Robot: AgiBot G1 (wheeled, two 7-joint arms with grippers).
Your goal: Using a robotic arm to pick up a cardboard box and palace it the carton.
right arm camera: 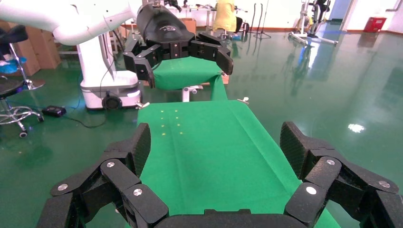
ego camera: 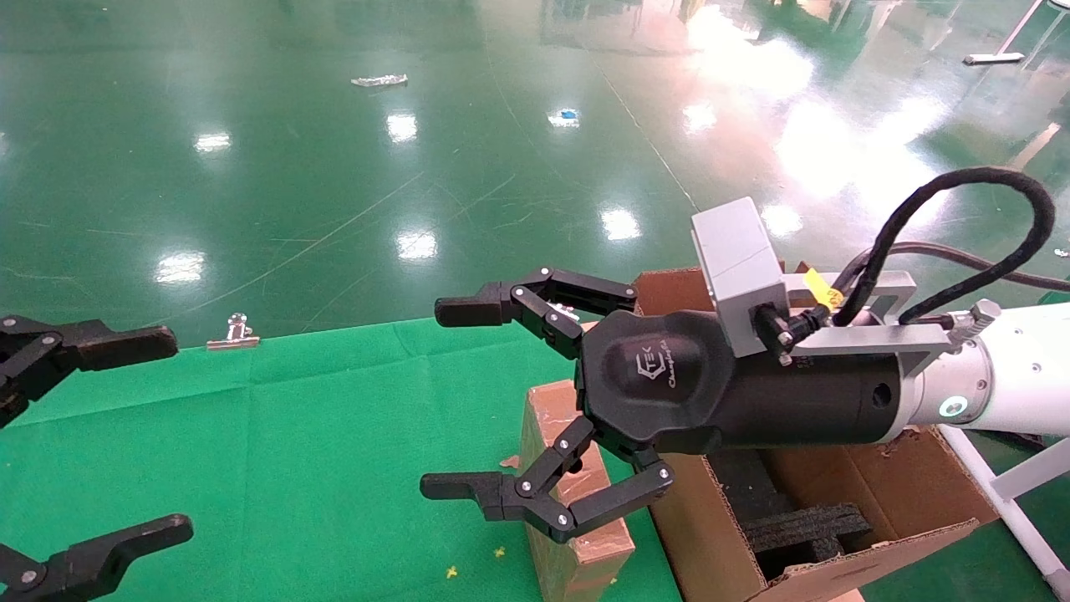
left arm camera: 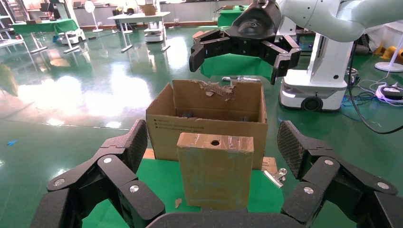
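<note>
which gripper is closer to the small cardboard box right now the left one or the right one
Right. The right gripper hangs open directly above the small cardboard box, beside the carton. The left gripper, also open, sits across the green cloth.

— What lies on my table besides the work?

— A green cloth (ego camera: 292,435) covers it, pinned at the far edge by a silver binder clip (ego camera: 233,332). Small yellow specks (ego camera: 451,573) dot the cloth near me.

— And past the table?

— Glossy green floor (ego camera: 334,167), with a white scrap (ego camera: 379,80) and a blue scrap (ego camera: 568,114) lying far off.
</note>
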